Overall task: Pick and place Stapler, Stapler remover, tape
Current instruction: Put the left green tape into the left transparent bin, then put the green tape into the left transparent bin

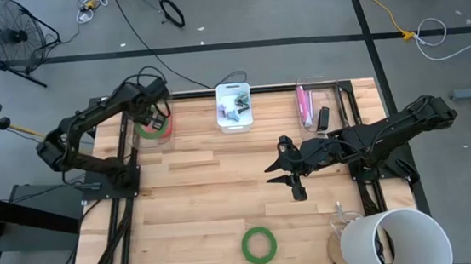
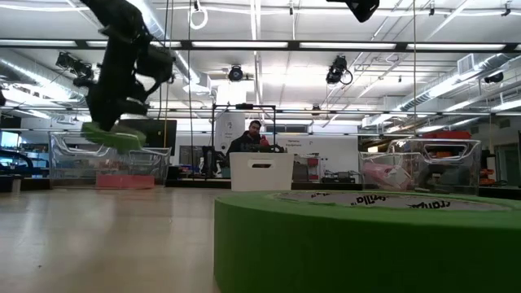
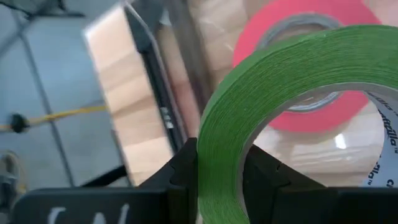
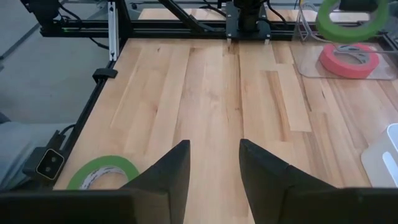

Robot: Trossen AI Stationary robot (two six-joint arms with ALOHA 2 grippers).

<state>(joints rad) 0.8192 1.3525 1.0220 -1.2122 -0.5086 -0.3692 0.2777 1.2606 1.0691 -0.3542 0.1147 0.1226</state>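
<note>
Seen from above, the left gripper (image 1: 152, 115) is held over a clear bin (image 1: 166, 135) at the far left of the wooden table (image 1: 224, 201). A green tape roll (image 1: 148, 128) is clamped in its fingers, directly above a red tape roll (image 1: 167, 126) already lying in that bin. The right gripper (image 1: 289, 172) is parked over the middle of the table, its fingers parted and nothing between them. A second green tape roll (image 1: 258, 244) is left on the table's near edge, well apart from both grippers. A white bin (image 1: 234, 106) and another clear bin (image 1: 312, 106) are set along the far edge.

From table height, the held green tape roll is seen raised clear of the table, tilted, beneath the left gripper's fingers. The second green tape roll fills the foreground.

Through the left wrist camera, the green roll's band is seen pinched edge-on between the two dark fingers (image 3: 180, 171), with the red tape roll just beyond it.

Through the right wrist camera, the open fingers (image 4: 168, 174) are seen with bare wood between them; the loose green roll lies off to one side of them.

The step in hand is judged to be the placing of a tape roll. Next, the roll would need to be lowered into the bin and the fingers released.
</note>
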